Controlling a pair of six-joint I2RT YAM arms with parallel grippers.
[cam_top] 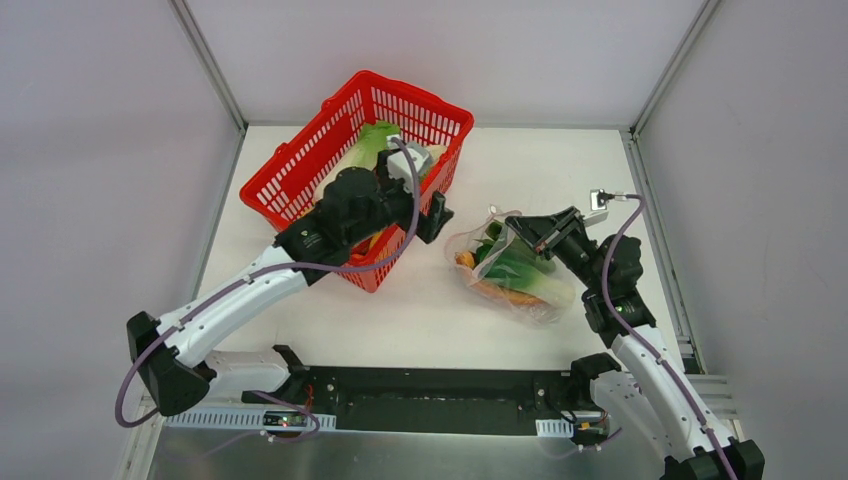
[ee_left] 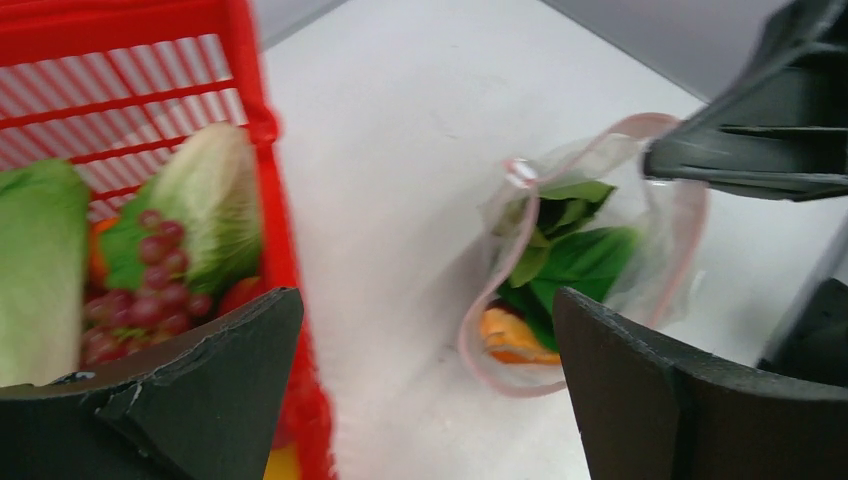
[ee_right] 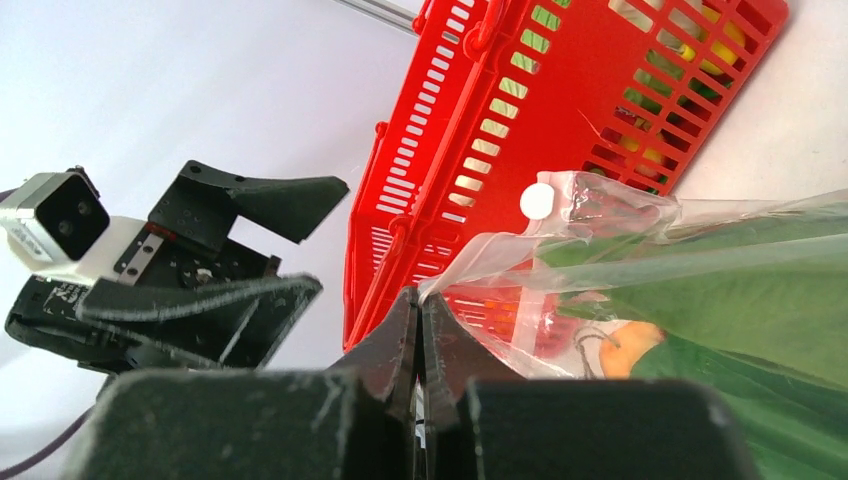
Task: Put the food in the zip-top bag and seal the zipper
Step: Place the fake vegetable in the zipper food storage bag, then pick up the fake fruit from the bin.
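Observation:
The clear zip-top bag [cam_top: 512, 268] lies on the table right of the red basket, with its mouth open. It holds green leaves [ee_left: 585, 255], an orange bun [ee_left: 512, 340] and a bok choy [cam_top: 528, 277]. My right gripper [cam_top: 520, 232] is shut on the bag's mouth edge, and its closed tips [ee_right: 420, 300] pinch the plastic by the pinkish zipper [ee_left: 468, 340], near the white slider [ee_right: 537, 201]. My left gripper [cam_top: 437, 215] is open and empty [ee_left: 428, 310]. It hovers between the basket and the bag, facing the bag's mouth.
The red mesh basket [cam_top: 285, 148] stands at the back left. It holds lettuce [ee_left: 40, 260], red grapes [ee_left: 150, 285] and other toy foods. Its near wall [ee_left: 270, 200] is close beside my left finger. Enclosure walls ring the table.

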